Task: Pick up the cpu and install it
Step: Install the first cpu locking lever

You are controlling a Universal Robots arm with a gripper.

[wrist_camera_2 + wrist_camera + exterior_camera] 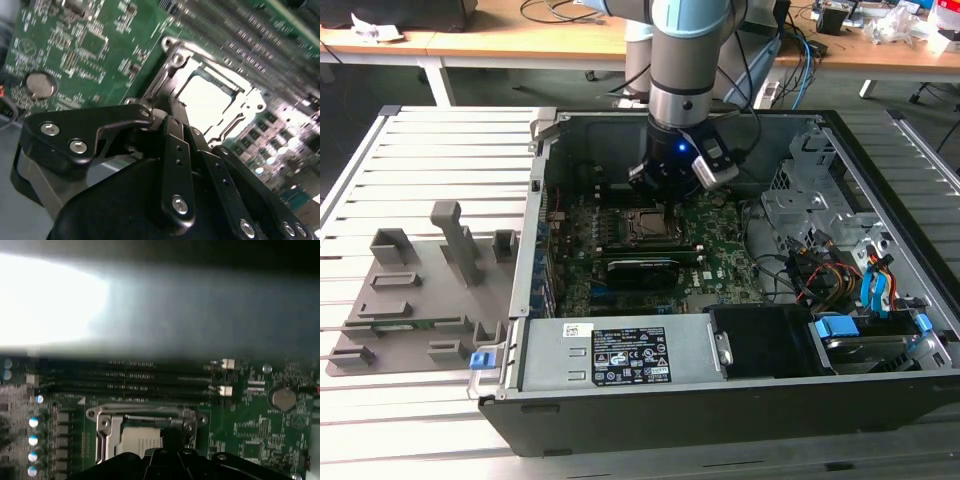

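Arm's tool (665,205) low inside the open computer case (880,390), just above the motherboard's socket frame (642,228).

Slatted metal table (430,150), open computer case (720,400) resting on it, grey fixture tray (410,330) beside the case

One cpu (139,442), one socket frame (145,416), one coin battery (282,398), one open computer case (720,400).

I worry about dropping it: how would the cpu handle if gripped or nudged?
The cpu looks like a flat, rigid plate, so probably stiff and light. Its shiny metal top suggests it may be slippery. Lying flat within the socket frame, it is unlikely to roll or tip.
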